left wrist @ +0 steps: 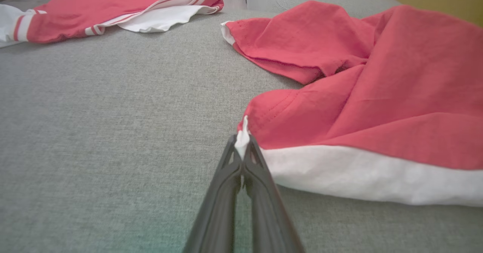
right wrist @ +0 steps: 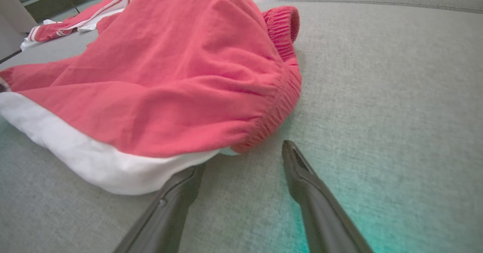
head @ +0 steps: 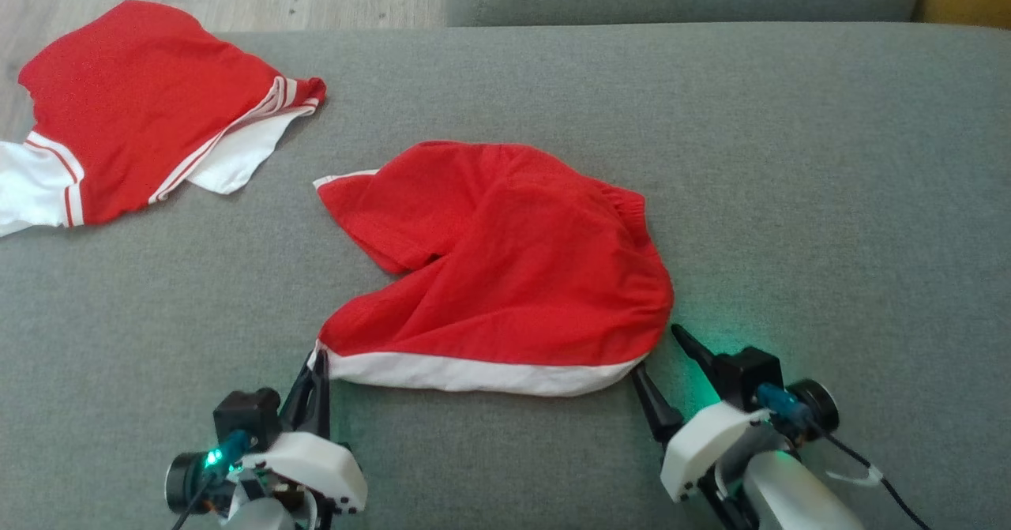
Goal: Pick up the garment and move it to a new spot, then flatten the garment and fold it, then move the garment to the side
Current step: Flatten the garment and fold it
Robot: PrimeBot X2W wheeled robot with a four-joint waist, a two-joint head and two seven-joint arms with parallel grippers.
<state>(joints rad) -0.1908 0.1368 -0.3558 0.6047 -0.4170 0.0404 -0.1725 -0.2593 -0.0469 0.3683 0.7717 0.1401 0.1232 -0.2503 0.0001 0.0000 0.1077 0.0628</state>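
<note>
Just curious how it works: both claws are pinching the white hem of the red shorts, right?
Not quite. The left claw is pinching the white hem of the red shorts, but the right claw stands open at the hem's other end, not closed on it, as the right wrist view shows.

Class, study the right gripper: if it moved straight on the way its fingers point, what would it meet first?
Probably the shorts: the open right gripper points at their near corner, where white hem meets gathered waistband. One finger sits at the hem; the other faces bare sofa.
</note>
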